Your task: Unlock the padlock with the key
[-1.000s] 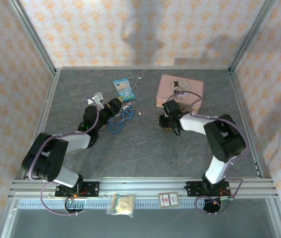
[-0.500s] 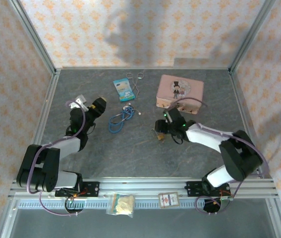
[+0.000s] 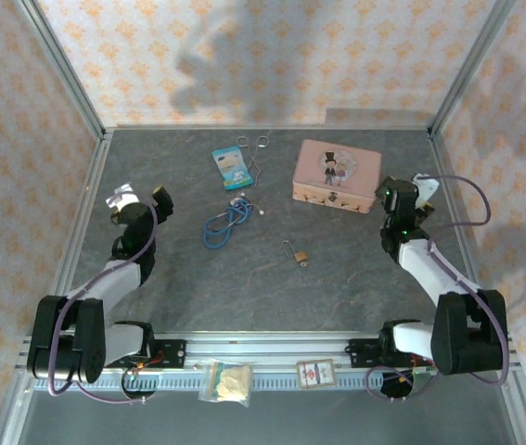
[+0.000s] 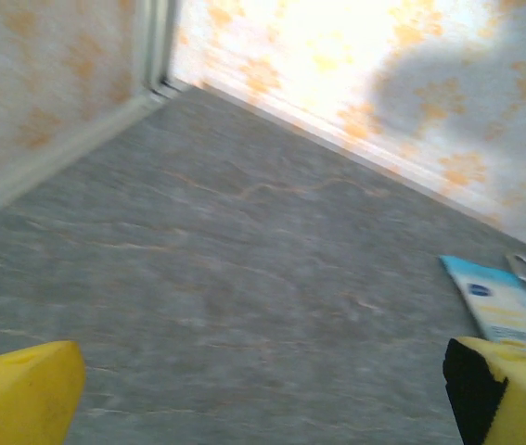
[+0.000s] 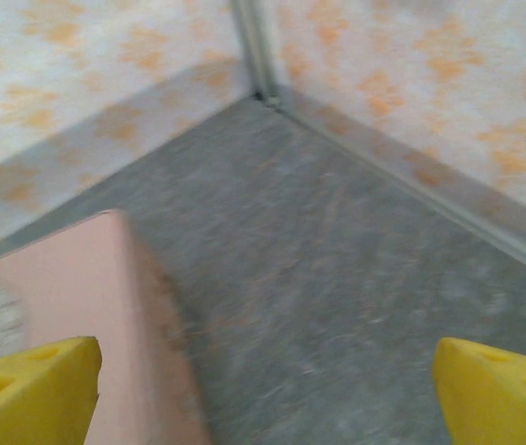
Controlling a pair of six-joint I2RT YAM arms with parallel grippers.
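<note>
The left gripper [image 3: 154, 198] hangs close to the left side rail [image 3: 85, 215] of the table [image 3: 244, 292]. Its yellow fingers [image 4: 21, 389] stand wide apart with nothing between them. In the left wrist view the grey top ahead of it runs bare up to the corner where the walls meet. Only a blue packet [image 4: 502, 313] and part of some scissors lie ahead at its right. To its right on the table lies a coiled blue cord [image 3: 224, 227], with thin metal scissors [image 3: 253, 153] beyond it beside the packet near the back wall.

The padlock [image 3: 297, 252] lies flat on open table right of the left gripper and past the cord, and left of the right gripper, nearer the arm bases than either. It is well apart from both and touches nothing else that can be made out. A tiny object lies just beside its body, too small to identify.

The pink tin [image 3: 337, 173] sits just left of the right gripper [image 3: 392, 195]. Its side [image 5: 68, 278] comes close to the left finger in the right wrist view. This gripper's fingers [image 5: 499, 385] are also spread wide and empty. Ahead lies bare table up to the back right corner, with the right side rail [image 3: 457, 232] near.
</note>
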